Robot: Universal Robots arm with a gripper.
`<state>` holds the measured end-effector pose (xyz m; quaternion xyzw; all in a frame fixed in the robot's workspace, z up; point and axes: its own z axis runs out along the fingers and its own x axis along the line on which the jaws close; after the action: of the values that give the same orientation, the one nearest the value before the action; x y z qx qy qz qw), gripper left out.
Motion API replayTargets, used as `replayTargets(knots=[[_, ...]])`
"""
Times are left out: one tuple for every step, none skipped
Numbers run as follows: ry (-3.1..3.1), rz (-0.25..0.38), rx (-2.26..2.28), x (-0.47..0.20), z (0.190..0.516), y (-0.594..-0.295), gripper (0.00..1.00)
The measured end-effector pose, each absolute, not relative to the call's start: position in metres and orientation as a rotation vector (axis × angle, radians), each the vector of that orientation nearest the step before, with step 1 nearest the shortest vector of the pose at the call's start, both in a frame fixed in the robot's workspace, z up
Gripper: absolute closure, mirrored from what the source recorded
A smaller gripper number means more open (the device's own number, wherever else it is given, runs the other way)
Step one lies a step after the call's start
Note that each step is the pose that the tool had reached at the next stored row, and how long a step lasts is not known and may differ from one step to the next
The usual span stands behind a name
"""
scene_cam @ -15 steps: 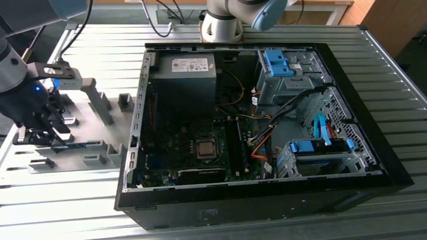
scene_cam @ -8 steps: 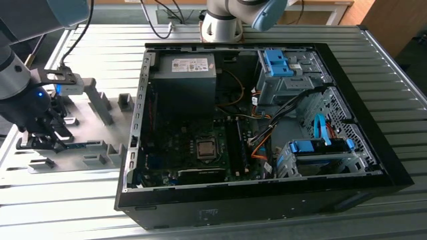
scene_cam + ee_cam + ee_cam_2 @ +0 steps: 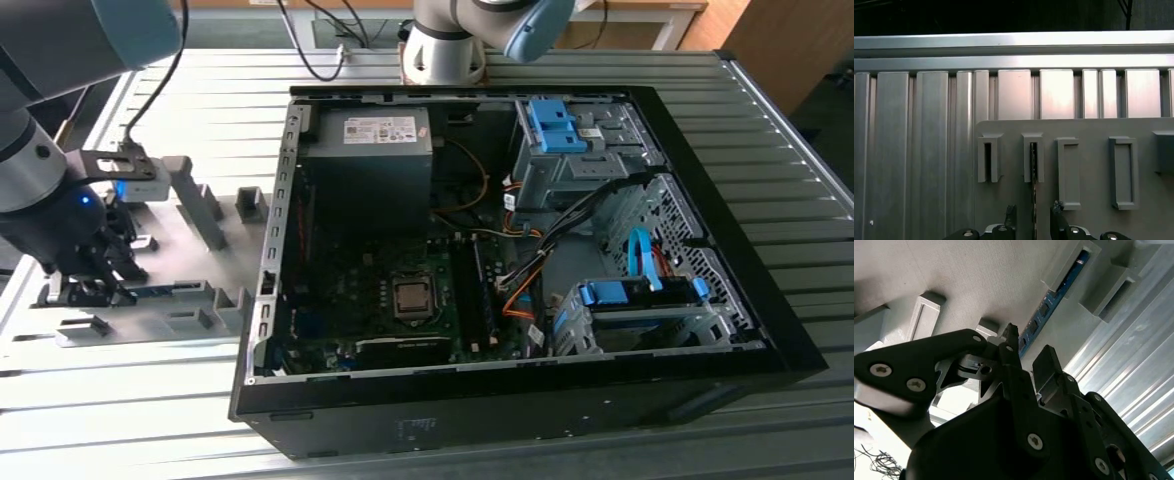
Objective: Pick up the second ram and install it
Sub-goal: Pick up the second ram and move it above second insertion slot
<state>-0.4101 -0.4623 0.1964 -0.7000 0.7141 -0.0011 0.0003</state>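
Your gripper (image 3: 1034,220) straddles the second ram (image 3: 1033,192) — fingers (image 3: 1010,215) spread, one either side, not touching — its long axis running straight ahead into the grey holder block (image 3: 1025,160).

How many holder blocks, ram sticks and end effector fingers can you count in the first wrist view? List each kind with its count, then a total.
Holder blocks: 5, one cut off by the picture's edge
Ram: 1, edge-on in a slotted block
End effector fingers: 2, one on each side of the ram
Total: 8
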Motion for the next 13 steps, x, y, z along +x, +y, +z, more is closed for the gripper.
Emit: replayTargets(knots=[[2.243, -0.003, -2.199, -0.4104, 0.1963, -0.4623, 0.60], [2.243, -0.003, -2.199, -0.4106, 0.1962, -0.4623, 0.62], [2.243, -0.003, -2.199, -0.4106, 0.1962, -0.4623, 0.62], [2.243, -0.003, -2.199, -0.4107, 0.1962, -0.4623, 0.69], [2.243, -0.003, -2.199, -0.4108, 0.1960, -0.4623, 0.69], [2.243, -0.003, -2.199, -0.4108, 0.1959, -0.4622, 0.69], [2.243, -0.003, -2.199, -0.4108, 0.1957, -0.4619, 0.69], [2.243, -0.003, -2.199, -0.4108, 0.1953, -0.4616, 0.69], [2.243, -0.003, -2.199, -0.4108, 0.1949, -0.4614, 0.69], [2.243, -0.003, -2.199, -0.4108, 0.1942, -0.4611, 0.69], [2.243, -0.003, -2.199, -0.4108, 0.1936, -0.4610, 0.69], [2.243, -0.003, -2.199, -0.4108, 0.1932, -0.4609, 0.69], [2.243, -0.003, -2.199, -0.4108, 0.1927, -0.4609, 0.69]])
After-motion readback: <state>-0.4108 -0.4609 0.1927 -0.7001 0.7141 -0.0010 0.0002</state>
